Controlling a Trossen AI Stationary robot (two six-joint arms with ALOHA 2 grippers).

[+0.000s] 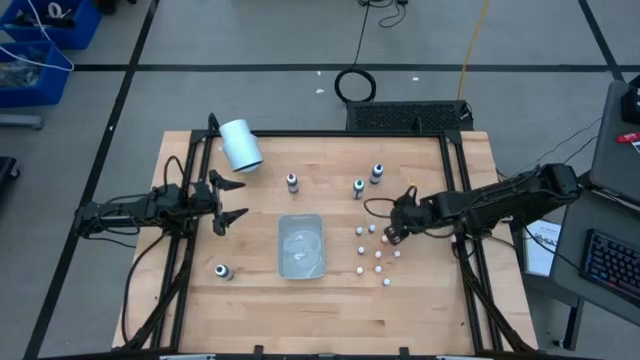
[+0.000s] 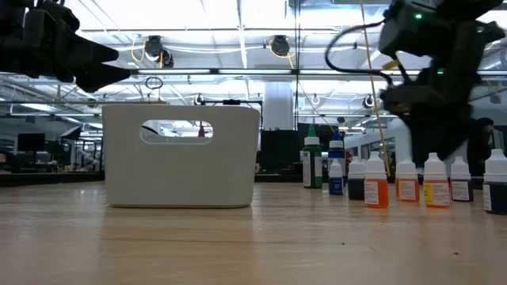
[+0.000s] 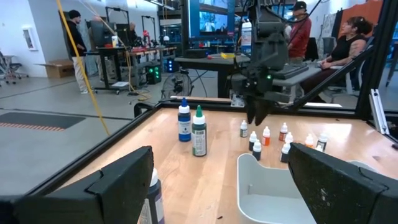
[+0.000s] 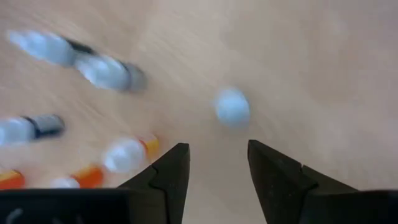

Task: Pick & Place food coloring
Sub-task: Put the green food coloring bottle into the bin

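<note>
The food coloring is a cluster of tiny white-capped bottles (image 1: 379, 256) standing on the wooden table right of the tray; they show in a row in the low view (image 2: 408, 180) and in the left wrist view (image 3: 267, 138). My right gripper (image 1: 392, 236) hangs open over the cluster's far end, pointing down. In its wrist view (image 4: 217, 152) one white cap (image 4: 232, 107) stands just ahead of the open fingers, untouched. My left gripper (image 1: 238, 198) waits open at the table's left side, above the wood.
A pale rectangular tray (image 1: 300, 246) sits mid-table. Larger bottles stand beyond it (image 1: 292, 182) (image 1: 358, 188) (image 1: 377, 173), and one near the left near corner (image 1: 222, 271). A big white cylinder (image 1: 240, 146) lies at the far left. People stand beyond the far edge (image 3: 348, 37).
</note>
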